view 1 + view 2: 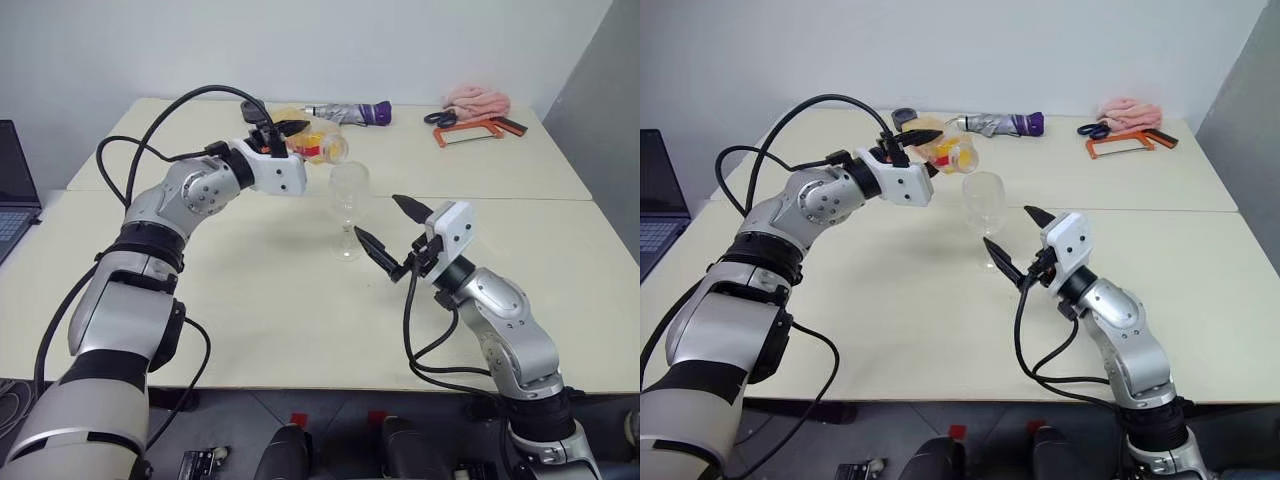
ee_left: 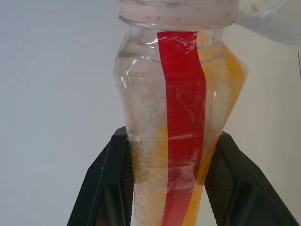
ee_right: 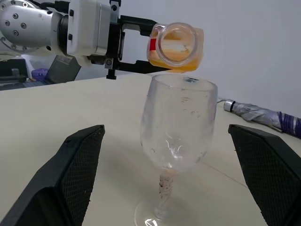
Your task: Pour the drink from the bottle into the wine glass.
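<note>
Bottle (image 1: 318, 147) clamped between the black fingers (image 2: 106, 188) of the left gripper (image 1: 283, 137), tipped close to level, long axis running from the gripper toward the wine glass (image 1: 347, 205), open mouth just above the rim. Orange-yellow drink (image 3: 186, 63) pooled along the lower side of the bottle, none visibly in the bowl. Wine glass upright on the pale table (image 1: 250, 300), stem vertical. Right gripper (image 1: 384, 232) near the stem, fingers spread wide on either side, not touching the glass.

A lab or workroom: plain tables (image 1: 300, 330), bare wall, laptop (image 1: 15, 190), hacksaw (image 1: 478, 130)
</note>
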You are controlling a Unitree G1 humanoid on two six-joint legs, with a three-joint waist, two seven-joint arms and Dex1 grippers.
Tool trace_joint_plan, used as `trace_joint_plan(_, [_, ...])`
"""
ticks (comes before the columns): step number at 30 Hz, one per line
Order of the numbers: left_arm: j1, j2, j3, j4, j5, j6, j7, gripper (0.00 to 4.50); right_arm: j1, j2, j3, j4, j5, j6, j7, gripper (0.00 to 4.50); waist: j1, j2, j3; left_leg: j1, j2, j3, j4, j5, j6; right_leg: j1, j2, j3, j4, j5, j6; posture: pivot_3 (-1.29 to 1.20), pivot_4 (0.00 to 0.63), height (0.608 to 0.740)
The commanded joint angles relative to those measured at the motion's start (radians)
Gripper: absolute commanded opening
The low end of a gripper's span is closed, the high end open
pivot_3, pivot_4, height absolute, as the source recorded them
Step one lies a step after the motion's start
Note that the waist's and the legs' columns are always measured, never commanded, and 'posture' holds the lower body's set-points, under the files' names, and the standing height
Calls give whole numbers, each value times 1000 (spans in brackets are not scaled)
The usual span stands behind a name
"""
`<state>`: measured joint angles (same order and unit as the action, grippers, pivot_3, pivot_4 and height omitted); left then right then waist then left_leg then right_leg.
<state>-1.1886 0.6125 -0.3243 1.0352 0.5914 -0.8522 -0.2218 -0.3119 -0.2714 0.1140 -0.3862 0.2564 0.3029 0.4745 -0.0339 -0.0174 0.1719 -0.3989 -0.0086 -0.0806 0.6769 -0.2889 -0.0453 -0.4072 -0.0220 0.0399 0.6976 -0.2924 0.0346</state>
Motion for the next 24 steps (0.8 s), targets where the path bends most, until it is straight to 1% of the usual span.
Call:
trace_joint_plan(1, [-66, 19, -6, 0, 23, -16, 63, 1671, 0, 0, -23, -30, 17, -27, 4, 4500, 0, 0, 0, 0, 0, 0, 0, 0, 0, 0, 0, 0, 0, 0, 0, 0, 150, 740])
trace_joint_plan(7, [-93, 25, -37, 11, 77, -18, 131, 1671, 1, 2, -28, -35, 12, -24, -1, 4500, 1, 0, 0, 0, 0, 0, 0, 0, 0, 0, 0, 0, 0, 0, 0, 0, 150, 740])
trace_joint_plan(24, [-124, 38, -81, 12, 152, -14, 215, 1671, 7, 10, -24, -24, 0, -22, -31, 4500, 1, 0, 0, 0, 0, 1, 0, 0, 0, 0, 0, 0, 0, 0, 0, 0, 150, 740])
